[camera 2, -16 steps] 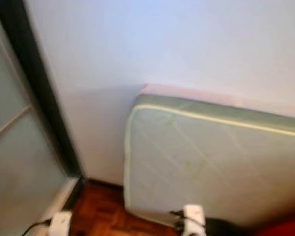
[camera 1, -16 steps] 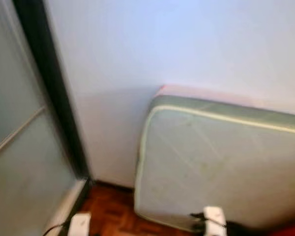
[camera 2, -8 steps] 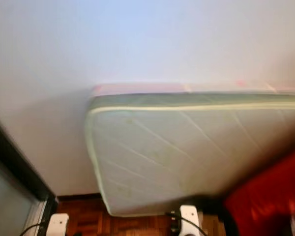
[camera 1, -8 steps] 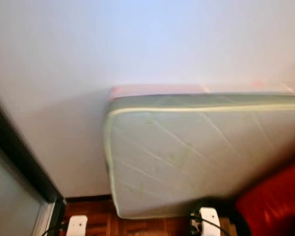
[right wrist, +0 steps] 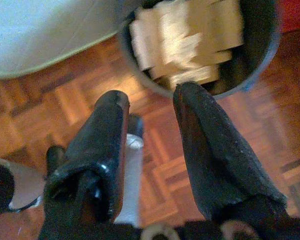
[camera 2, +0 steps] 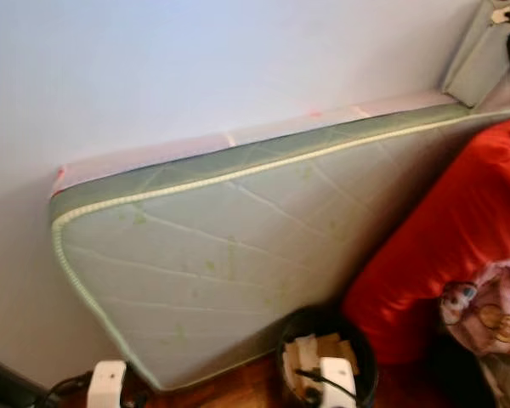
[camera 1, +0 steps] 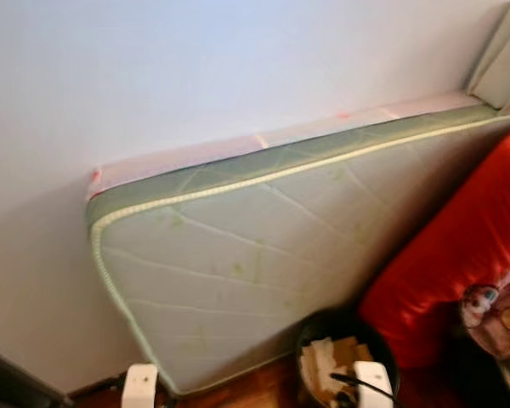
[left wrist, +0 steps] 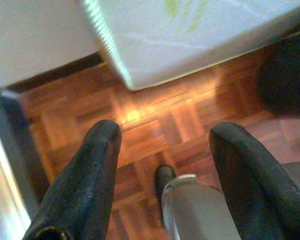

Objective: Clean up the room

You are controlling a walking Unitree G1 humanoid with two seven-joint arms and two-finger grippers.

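Left gripper (left wrist: 162, 145): fingers apart, empty, above parquet floor (left wrist: 155, 115). Right gripper (right wrist: 150, 125): fingers apart, empty, just short of black bin (camera 1: 344, 353) holding paper scraps (right wrist: 187, 37). Behind bin: red cushion (camera 1: 459, 255), green-edged mattress (camera 1: 263, 255) on edge against white wall (camera 1: 195, 68).
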